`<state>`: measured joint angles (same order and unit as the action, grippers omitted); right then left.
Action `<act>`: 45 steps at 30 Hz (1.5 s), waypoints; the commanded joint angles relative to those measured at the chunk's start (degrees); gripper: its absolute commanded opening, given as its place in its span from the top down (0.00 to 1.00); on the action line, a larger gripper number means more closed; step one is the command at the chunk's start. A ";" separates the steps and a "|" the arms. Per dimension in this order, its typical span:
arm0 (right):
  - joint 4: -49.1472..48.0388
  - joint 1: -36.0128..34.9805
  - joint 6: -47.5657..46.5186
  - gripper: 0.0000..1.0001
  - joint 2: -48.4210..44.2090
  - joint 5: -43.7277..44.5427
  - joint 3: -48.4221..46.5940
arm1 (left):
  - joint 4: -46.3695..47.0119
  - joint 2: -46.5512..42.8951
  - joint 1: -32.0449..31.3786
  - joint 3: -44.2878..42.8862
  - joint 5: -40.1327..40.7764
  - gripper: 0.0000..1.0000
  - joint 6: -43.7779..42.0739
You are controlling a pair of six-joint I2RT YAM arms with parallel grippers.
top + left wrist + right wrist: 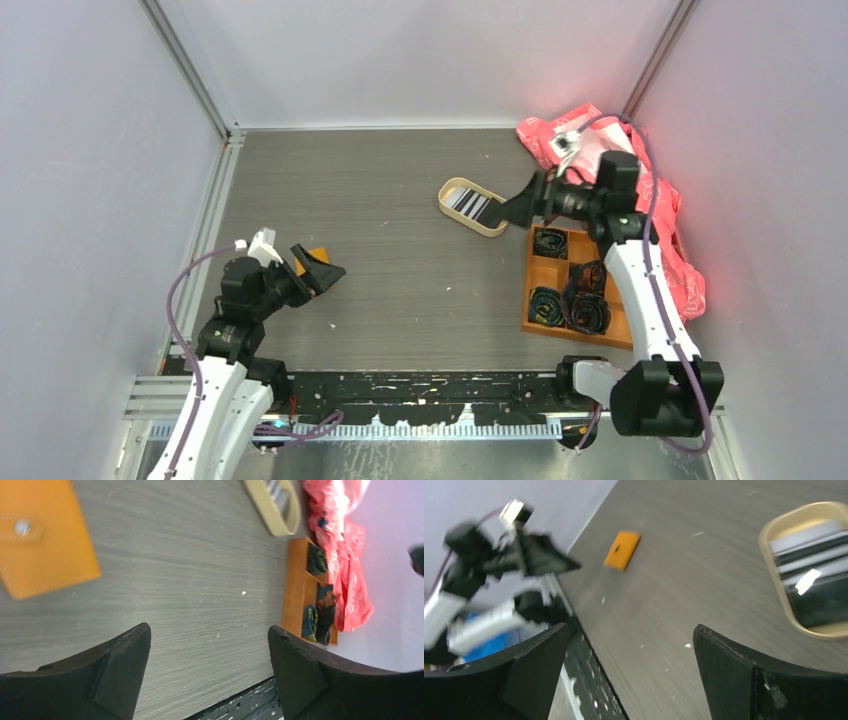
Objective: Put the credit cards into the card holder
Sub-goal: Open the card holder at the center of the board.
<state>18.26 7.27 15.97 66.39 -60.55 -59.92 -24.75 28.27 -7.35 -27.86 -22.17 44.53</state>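
The counter (190, 580) looks matt grey with a fine streaked grain. The card holder (42, 540) is smooth, leather-like orange with a stitched edge, its snap stud (22, 527) shiny metal. The oval tin (267, 512) is glossy beige; the tray (295, 595) beside the tin looks wooden.

The grey wood-grain table (400, 200) carries the orange card holder (42, 535) at centre-left of the top view, an oval beige tin (473, 206) right of centre, an orange wooden tray (556, 272) below it, and a crumpled red bag (680, 260) along the right edge.
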 commanded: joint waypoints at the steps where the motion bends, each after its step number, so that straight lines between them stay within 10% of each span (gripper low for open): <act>1: 9.33 -7.19 -17.33 0.00 -2.13 3.26 -0.78 | 5.92 0.07 0.41 4.94 6.35 0.16 8.20; 12: 13.04 -12.31 -23.93 0.01 2.16 7.70 2.49 | -4.30 10.85 0.37 2.12 33.82 0.17 13.12; 17: 13.17 -13.47 -24.32 0.00 1.84 8.62 2.60 | -4.30 22.09 0.41 -4.94 44.65 0.18 2.17; 26: 12.22 -13.92 -23.59 0.01 1.85 8.87 3.39 | 14.61 34.09 0.84 -3.58 29.04 0.24 -17.16; 37: 12.06 -14.95 -23.70 0.01 2.84 9.14 3.67 | 23.46 48.92 12.75 -6.70 8.78 0.33 -13.93; 45: 12.15 -15.37 -23.87 0.01 3.27 9.07 3.76 | 27.36 56.16 13.58 -7.14 1.66 0.79 -10.25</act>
<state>31.79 -7.75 -7.22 69.43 -51.35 -55.92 -1.72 82.02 5.87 -34.02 -14.68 32.16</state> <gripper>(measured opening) 0.995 0.365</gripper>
